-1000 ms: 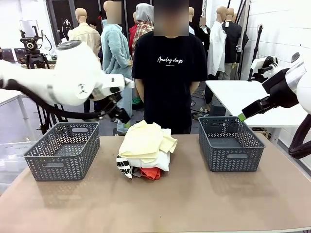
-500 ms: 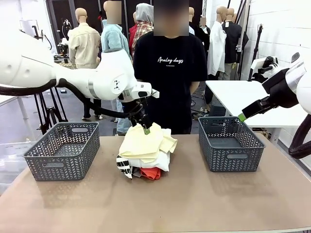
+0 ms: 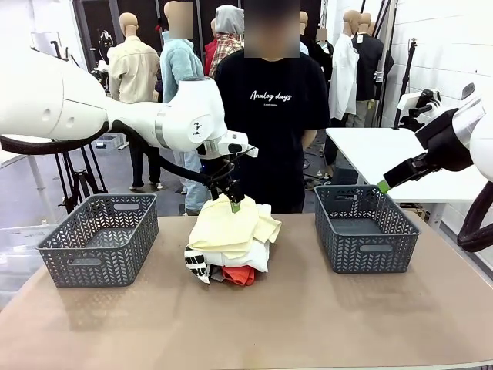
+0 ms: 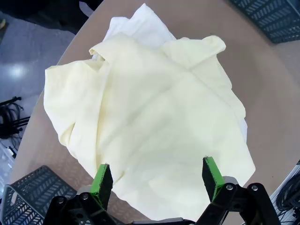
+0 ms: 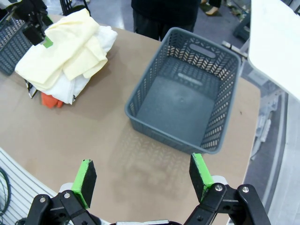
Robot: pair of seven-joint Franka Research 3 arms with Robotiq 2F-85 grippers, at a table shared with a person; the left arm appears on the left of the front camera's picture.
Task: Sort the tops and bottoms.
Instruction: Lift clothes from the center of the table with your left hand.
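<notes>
Hovering left gripper (image 3: 233,202): our jaws stand spread wide with nothing between them, pointing down at the far top of the heap. From the wrist, the green pads (image 4: 102,180) frame yellow cloth, and we cannot tell whether they touch it.
Right gripper (image 5: 143,173): our jaws are spread here too and empty, raised near the table's right edge, well apart from the clothes.
Pile (image 3: 231,243): a soft, rumpled heap at the middle of the table, nearer its far edge, between the two baskets.
Yellow garment (image 3: 227,223): pale, matte and creased, draped over the top in loose folds.
White garment (image 3: 253,256): plain, bulging out under the yellow on the right.
Patterned garment (image 3: 196,264): black and white, poking out at the near-left bottom.
Orange-red garment (image 3: 240,275): a small bunch at the heap's near bottom.
Left basket (image 3: 85,264): grey, rectangular, with herringbone-slotted walls, by the left edge.
Right basket (image 3: 377,256): the same make, by the right edge.
Table (image 3: 308,324): a tan, smooth, matte board.
</notes>
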